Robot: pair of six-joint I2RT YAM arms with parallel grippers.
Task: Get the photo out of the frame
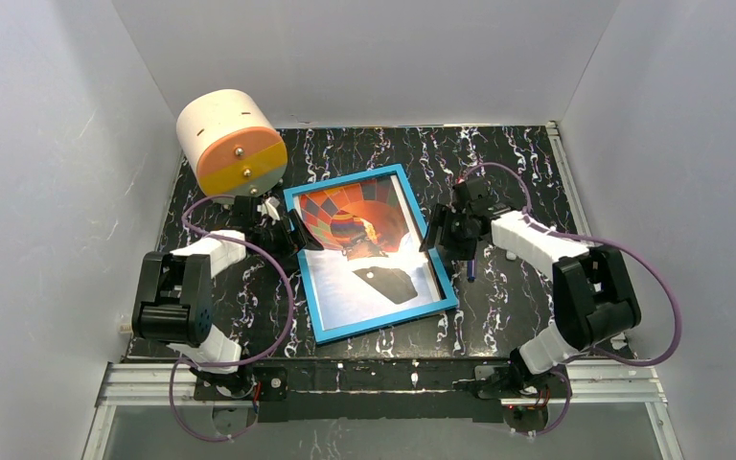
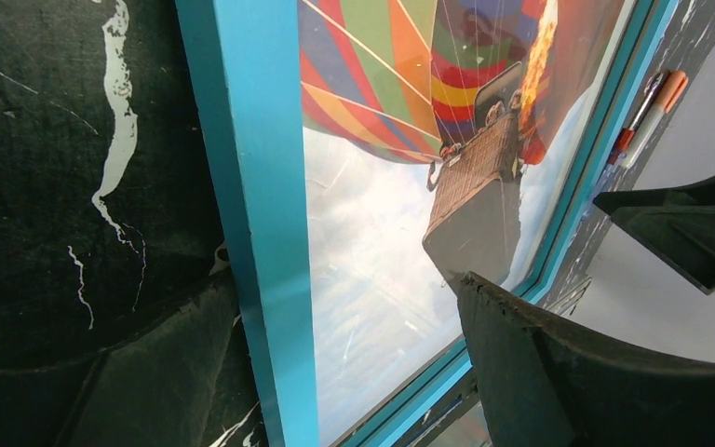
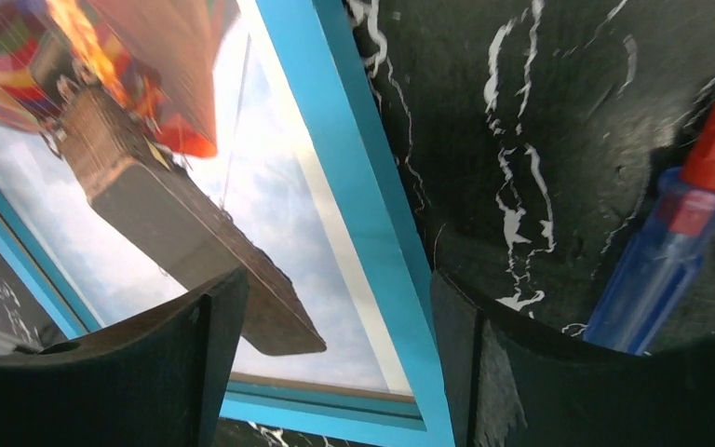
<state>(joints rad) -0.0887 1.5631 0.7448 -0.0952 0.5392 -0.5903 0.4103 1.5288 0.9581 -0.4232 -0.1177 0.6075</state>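
Observation:
The bright blue frame (image 1: 318, 287) lies face up in the middle of the black marbled table. The photo (image 1: 364, 240) of the hot-air balloon sits inside it. My left gripper (image 1: 286, 230) is open and straddles the frame's left rail (image 2: 261, 233). One finger is outside the rail and the other finger (image 2: 577, 372) is over the photo (image 2: 382, 261). My right gripper (image 1: 438, 235) is open and straddles the frame's right rail (image 3: 372, 233). One finger (image 3: 149, 363) is over the photo (image 3: 270, 205) and the other is on the table side.
A white and orange cylinder (image 1: 230, 144) stands at the back left, close to the left arm. A blue and red pen-like tool (image 1: 471, 264) lies just right of the frame, beside my right gripper; it also shows in the right wrist view (image 3: 670, 242). White walls enclose the table.

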